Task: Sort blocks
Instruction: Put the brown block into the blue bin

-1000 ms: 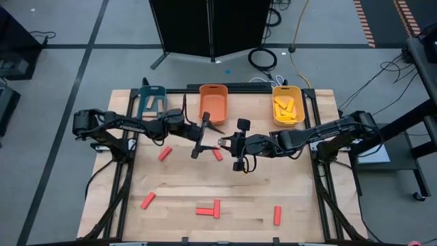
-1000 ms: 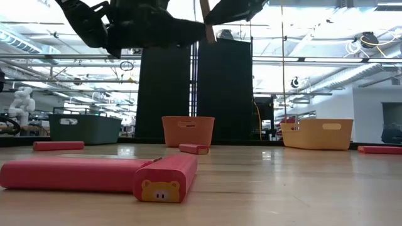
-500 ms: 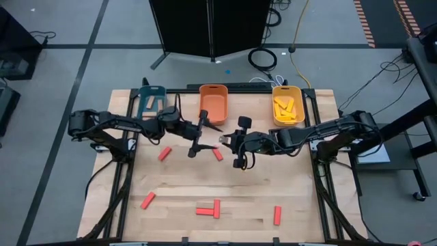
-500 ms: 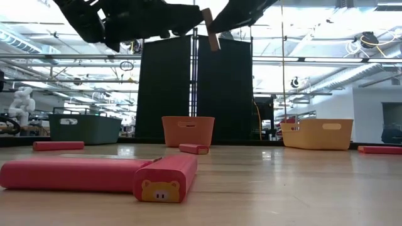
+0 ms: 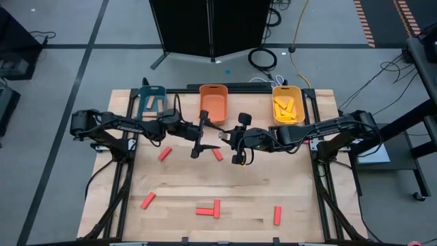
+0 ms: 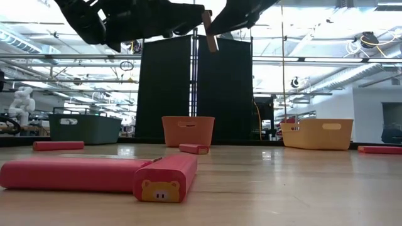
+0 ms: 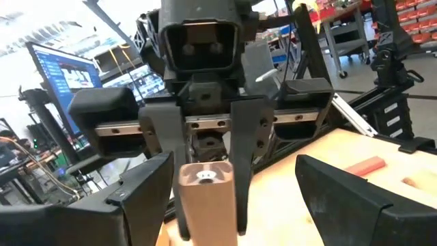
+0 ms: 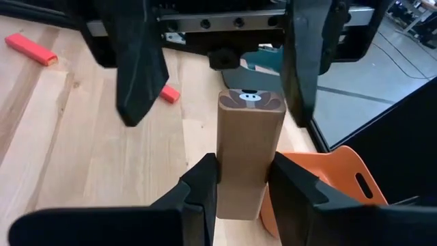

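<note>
Above the middle of the table my right gripper is shut on one end of a tan wooden block. The block also shows high up in the low view. My left gripper faces it, open. Its two fingers stand on either side of the block's free end without touching it. Several red blocks lie on the table: one under the grippers, one to the left and others near the front. Yellow blocks lie in the yellow bin.
Three bins stand along the table's back edge: teal, orange and yellow. In the low view two red blocks lie close to the camera. Black panels stand behind the table.
The right gripper has shifted a little toward the back with the tan block. The left gripper's fingers have spread slightly and now flank the block's end.
</note>
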